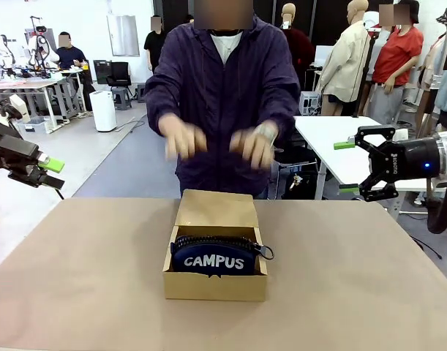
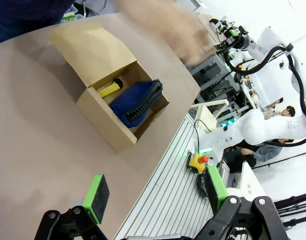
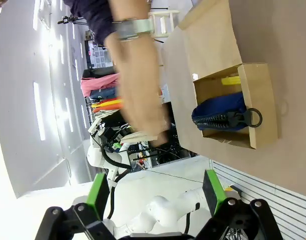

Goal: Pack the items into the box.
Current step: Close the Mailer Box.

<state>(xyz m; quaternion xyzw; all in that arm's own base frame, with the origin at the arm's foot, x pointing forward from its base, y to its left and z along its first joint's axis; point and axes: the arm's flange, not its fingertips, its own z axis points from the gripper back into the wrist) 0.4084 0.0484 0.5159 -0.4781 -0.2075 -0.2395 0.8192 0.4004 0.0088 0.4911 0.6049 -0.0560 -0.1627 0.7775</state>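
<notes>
Gaping wide, left claw [image 1: 50,173] and right claw [image 1: 346,167] grip nothing, well apart from the box [image 1: 214,287].

Table [image 1: 77,278]: flat tan-brown top, matte, uniform colour.

Directly on it: one brown cardboard box [image 1: 214,285], open, with its flap tilted back on the far side (whether the flap's free edge touches the top cannot be told).

Position, front view: the box stands between the left claw [image 1: 49,174] and the right claw [image 1: 346,167], lower in frame than both and well apart from each.

Left wrist view: the box [image 2: 110,127] sits ahead of the left claw [image 2: 157,192], up-frame of its left pad, one corner turned toward it. The table [image 2: 32,125] edge runs diagonally down toward the pads.

Right wrist view: the box [image 3: 263,105] lies ahead and right of the right claw [image 3: 154,192], on the table [image 3: 293,60].
</notes>
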